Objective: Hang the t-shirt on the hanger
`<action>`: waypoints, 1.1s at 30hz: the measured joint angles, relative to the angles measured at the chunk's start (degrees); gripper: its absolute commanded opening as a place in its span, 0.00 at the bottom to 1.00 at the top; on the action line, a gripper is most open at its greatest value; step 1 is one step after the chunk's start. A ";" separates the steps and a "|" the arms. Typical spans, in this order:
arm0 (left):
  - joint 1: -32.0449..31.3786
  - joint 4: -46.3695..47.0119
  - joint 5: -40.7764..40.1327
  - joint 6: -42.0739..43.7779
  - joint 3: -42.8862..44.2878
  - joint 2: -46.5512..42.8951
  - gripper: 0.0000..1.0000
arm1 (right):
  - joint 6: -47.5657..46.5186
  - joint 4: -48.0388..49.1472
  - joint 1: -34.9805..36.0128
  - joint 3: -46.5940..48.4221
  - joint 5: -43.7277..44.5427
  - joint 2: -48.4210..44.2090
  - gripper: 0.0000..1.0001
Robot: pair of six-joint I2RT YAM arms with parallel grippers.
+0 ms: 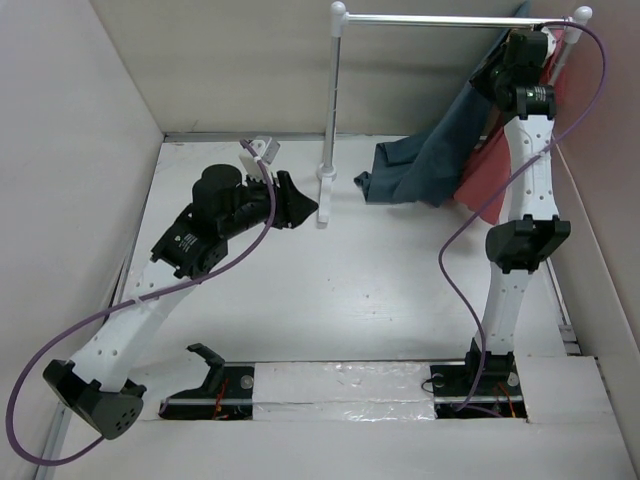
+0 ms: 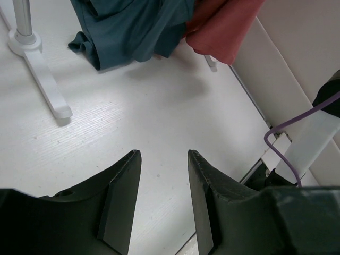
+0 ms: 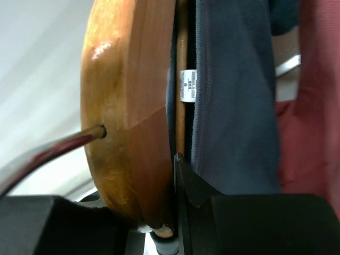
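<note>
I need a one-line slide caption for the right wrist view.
Right tool grips the wooden hanger; blue t-shirt lies against it, red garment beside.

left arm point(image 1: 140, 320) folded, right arm point(image 1: 525, 200) stretched high and far.
the left arm rises from its base, bends at the elbow, and carries its wrist over the left middle; the left gripper point(image 2: 163, 159) points toward the centre, jaws apart with nothing between them. the right arm runs almost straight away from its base, wrist at the far right, and the right gripper point(image 1: 517, 45) is clamped on the hanger point(image 3: 127, 106).
</note>
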 measured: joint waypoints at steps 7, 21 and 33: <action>0.00 0.24 -0.55 -0.44 0.00 1.73 0.37 | 3.23 5.64 0.28 0.09 -0.52 1.38 0.00; 0.00 1.14 -2.91 -1.16 0.15 5.46 0.37 | 4.35 14.45 0.09 -9.68 -0.26 1.42 0.00; 0.00 2.38 -4.59 -1.77 2.56 8.92 0.41 | 3.43 24.35 1.90 -34.82 0.83 -13.20 0.48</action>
